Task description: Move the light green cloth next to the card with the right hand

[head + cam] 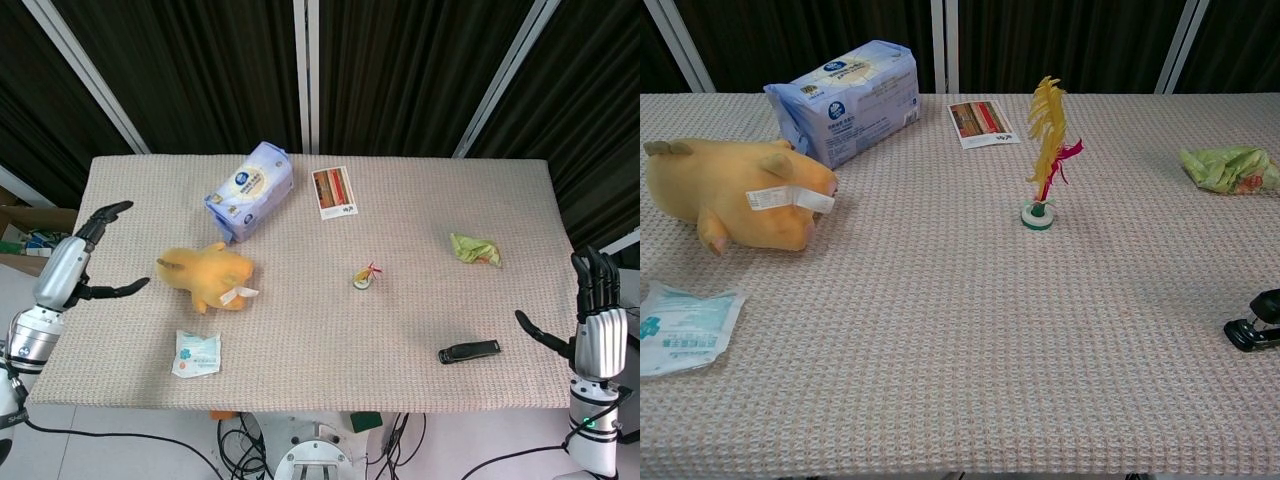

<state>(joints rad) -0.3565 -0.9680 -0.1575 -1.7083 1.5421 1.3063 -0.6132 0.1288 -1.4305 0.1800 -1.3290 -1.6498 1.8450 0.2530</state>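
The light green cloth (474,249) lies crumpled on the right side of the table, also seen at the right edge of the chest view as a cloth (1228,168). The card (335,191) lies flat near the far edge at the middle; the chest view shows the card (982,123) too. My right hand (596,322) hangs off the table's right edge, fingers spread and holding nothing, well nearer than the cloth. My left hand (76,264) hovers open at the left edge. Neither hand shows in the chest view.
A blue tissue pack (250,190) sits left of the card. A yellow plush toy (207,275), a white wipes packet (196,353), a feathered shuttlecock (365,277) and a black stapler (468,351) lie on the woven table cover (420,210).
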